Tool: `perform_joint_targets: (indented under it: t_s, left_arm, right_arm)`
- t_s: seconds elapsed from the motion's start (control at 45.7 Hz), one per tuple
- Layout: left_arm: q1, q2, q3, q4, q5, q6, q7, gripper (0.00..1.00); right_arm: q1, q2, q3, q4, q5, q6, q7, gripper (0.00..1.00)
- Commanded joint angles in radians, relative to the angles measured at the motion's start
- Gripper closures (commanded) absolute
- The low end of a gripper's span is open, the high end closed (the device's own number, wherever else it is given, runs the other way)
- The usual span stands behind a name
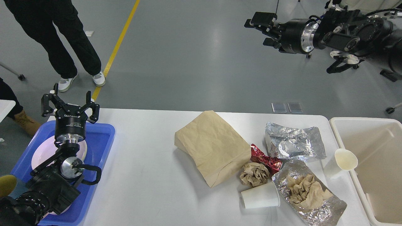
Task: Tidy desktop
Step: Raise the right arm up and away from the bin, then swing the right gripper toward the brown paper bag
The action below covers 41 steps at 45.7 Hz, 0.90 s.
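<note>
Step in hand, as judged: between pickups; neither arm carries anything, litter still lies on the desk [150, 175].

Right gripper [259, 26] high above the floor beyond the desk's far edge, well apart from every item, pointing left; jaws look parted, nothing between them. Left gripper [69, 102] upright over the blue tray [105, 138]; jaws spread wide, empty.

Desk is the large white top filling the lower view; blue tray on its left end, cream bin [340, 131] just beside its right end.

Litter clustered right of centre: brown paper bag [213, 146] lying flat; red foil wrapper [267, 160] touching its right corner; crumpled brown paper ball [254, 174] just below that; white paper cup [260, 196] on its side; silver foil bag [293, 142] toward the back; second foil sheet [314, 201] holding crumpled brown paper; upright paper cup [344, 160] at the right edge, near the bin.

Next move, as judged: right arm must descend to the cluster; the upright cup nearest the bin seems the easy first grasp.

Containers: cream bin shows nothing inside in the part seen; blue tray holds a white plate [42, 153], partly hidden by the left arm; upright cup appears empty.
</note>
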Motion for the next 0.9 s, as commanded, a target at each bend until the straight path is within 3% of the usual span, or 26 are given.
perform_joint_targets:
  t_s: [0.0, 0.219, 0.416, 0.525, 0.591, 0.788, 0.875]
  left_arm:
    - [0.000, 0.000, 0.000, 0.000, 0.000, 0.000, 0.000, 0.03]
    - [0.000, 0.000, 0.000, 0.000, 0.000, 0.000, 0.000, 0.03]
    - [0.000, 0.000, 0.000, 0.000, 0.000, 0.000, 0.000, 0.03]
    - [0.000, 0.000, 0.000, 0.000, 0.000, 0.000, 0.000, 0.03]
    - [0.000, 0.000, 0.000, 0.000, 0.000, 0.000, 0.000, 0.03]
    - [0.000, 0.000, 0.000, 0.000, 0.000, 0.000, 0.000, 0.03]
    - [0.000, 0.000, 0.000, 0.000, 0.000, 0.000, 0.000, 0.03]
  right_arm:
    - [0.127, 0.012, -0.010, 0.245, -0.002, 0.001, 0.000, 0.00]
    - [0.170, 0.012, -0.019, 0.305, -0.007, 0.021, 0.003, 0.00]
    - [0.205, 0.032, -0.062, 0.331, -0.106, 0.346, -0.025, 0.00]
    - [0.237, 0.040, -0.071, 0.452, -0.154, 0.386, -0.042, 0.00]
    - [0.257, 0.058, -0.076, 0.518, -0.157, 0.382, -0.083, 0.00]
    - [0.293, 0.084, -0.073, 0.603, -0.156, 0.378, -0.291, 0.00]
    - [0.293, 0.081, -0.082, 0.606, -0.154, 0.378, -0.324, 0.00]
